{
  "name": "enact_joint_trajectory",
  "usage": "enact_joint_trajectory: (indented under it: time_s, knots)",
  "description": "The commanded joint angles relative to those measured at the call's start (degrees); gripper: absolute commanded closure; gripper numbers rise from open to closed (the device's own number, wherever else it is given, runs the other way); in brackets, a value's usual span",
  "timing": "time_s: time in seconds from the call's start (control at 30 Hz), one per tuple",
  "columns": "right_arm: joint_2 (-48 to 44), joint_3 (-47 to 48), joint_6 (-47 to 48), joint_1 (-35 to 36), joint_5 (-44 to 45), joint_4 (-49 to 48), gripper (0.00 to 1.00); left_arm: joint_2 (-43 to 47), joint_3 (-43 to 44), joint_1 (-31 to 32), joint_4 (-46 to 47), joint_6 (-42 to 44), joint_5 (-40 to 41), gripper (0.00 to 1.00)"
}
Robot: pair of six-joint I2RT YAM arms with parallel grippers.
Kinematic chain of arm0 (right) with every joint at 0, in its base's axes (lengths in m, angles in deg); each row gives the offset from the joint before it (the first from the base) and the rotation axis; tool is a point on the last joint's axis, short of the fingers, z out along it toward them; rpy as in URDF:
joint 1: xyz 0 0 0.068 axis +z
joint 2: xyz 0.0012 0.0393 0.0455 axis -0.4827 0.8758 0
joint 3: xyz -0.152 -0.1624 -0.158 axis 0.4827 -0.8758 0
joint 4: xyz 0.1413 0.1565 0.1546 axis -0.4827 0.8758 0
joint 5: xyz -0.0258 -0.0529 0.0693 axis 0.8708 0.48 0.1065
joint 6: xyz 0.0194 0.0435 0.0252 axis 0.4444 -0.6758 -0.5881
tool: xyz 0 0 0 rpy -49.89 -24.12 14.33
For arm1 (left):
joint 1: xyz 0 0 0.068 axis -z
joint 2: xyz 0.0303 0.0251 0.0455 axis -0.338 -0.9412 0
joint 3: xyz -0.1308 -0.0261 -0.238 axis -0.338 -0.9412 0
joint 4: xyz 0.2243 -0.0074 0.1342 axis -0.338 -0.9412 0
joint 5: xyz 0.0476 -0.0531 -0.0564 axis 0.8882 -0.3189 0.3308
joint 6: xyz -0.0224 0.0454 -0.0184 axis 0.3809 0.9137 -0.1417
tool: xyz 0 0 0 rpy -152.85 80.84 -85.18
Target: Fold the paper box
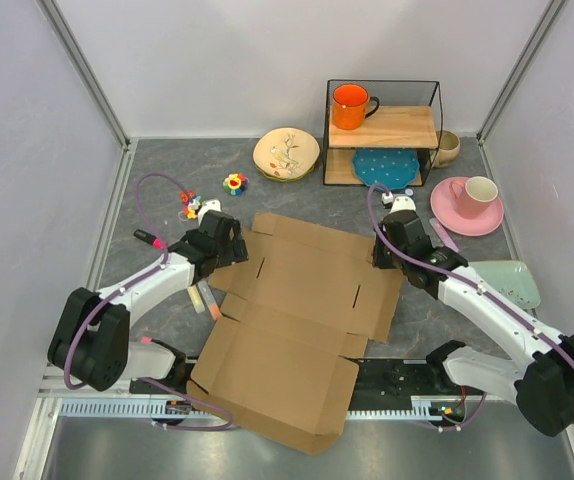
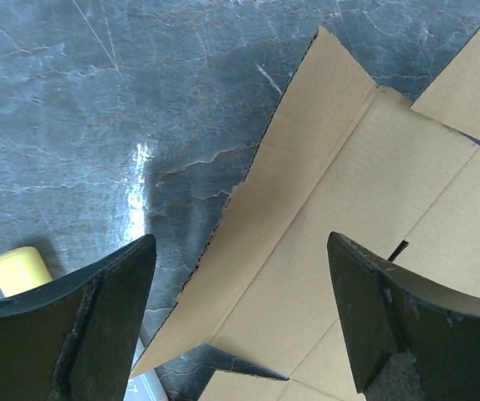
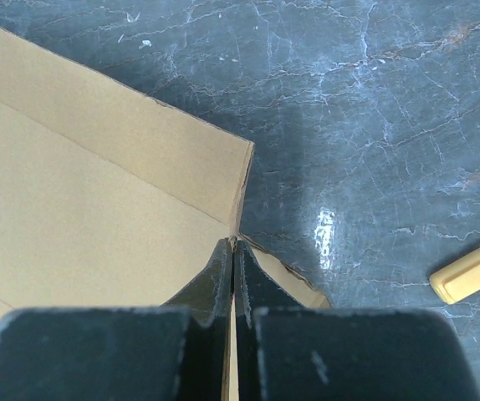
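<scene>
Brown paper box unfolded flat, long axis near-to-far, tilted slightly right

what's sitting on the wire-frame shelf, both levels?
Upper board: an orange mug. Lower board: a blue speckled plate, its back edge hidden beneath the upper board. Anything further back on the lower level is covered and cannot be seen.

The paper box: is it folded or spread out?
Spread out: the paper box lies nearly flat on the table, panels and flaps unfolded.
</scene>
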Motion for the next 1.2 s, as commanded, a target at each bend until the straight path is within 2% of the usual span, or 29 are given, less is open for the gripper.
enact_joint_trajectory:
  time_s: [0.0,0.1,0.13,0.2,0.23,0.37,0.53,0.57,0.6,0.67,0.77,0.87,0.93,1.17]
  knots:
    - [-1.3,-0.1,1.1,0.2,-2.3,1.5,1.0,0.3,-1.5,-0.8,4.7,0.9,-5.0,0.12]
    - [-1.4,0.0,1.1,0.3,-2.4,1.3,1.0,0.6,-2.4,-0.8,5.7,0.7,-6.9,0.24]
    - [-1.5,0.1,1.1,0.3,-2.4,1.4,1.0,0.6,-3.0,-0.8,6.2,0.8,-7.5,0.34]
    - [-1.8,0.2,1.1,0.3,-2.2,1.4,0.99,1.1,-3.5,-0.8,7.3,0.7,-9.4,0.41]
    - [-2.4,0.4,1.1,0.3,-1.9,1.4,0.99,1.3,-4.0,-0.8,7.9,0.6,-10.0,0.5]
    - [-3.4,1.6,0.9,0.3,-0.8,2.3,0.98,3.2,-5.6,-0.8,10.9,0.6,-13.1,0.66]
    - [-5.4,5.7,0.4,0.3,2.1,3.9,0.77,4.7,-6.6,-0.7,15.8,1.1,-16.1,0.84]
    - [-5.5,6.5,0.4,0.2,2.8,4.3,0.66,4.7,-6.6,-0.7,15.9,1.2,-16.8,0.87]
    - [-5.3,7.6,0.4,0.3,3.6,5.0,0.6,4.7,-6.5,-0.6,17.7,1.2,-17.1,0.93]
    - [-5.2,11.1,0.7,0.3,6.5,6.7,0.5,4.8,-7.0,-0.2,20.9,1.4,-17.5,0.97]
    - [-5.4,15.0,2.0,0.3,7.3,6.0,0.42,5.1,-10.2,0.5,29.4,0.0,-17.7,0.98]
    - [-2.4,17.9,3.7,0.3,2.9,2.8,0.38,4.0,-13.7,1.5,37.4,-1.7,-16.9,0.98]
    - [2.3,20.4,6.0,0.3,-1.6,1.0,0.38,3.3,-14.6,1.9,39.3,-1.3,-16.4,0.98]
    - [12.9,22.3,11.1,0.9,-12.9,-5.3,0.37,3.3,-16.8,6.7,44.2,10.3,-13.5,0.98]
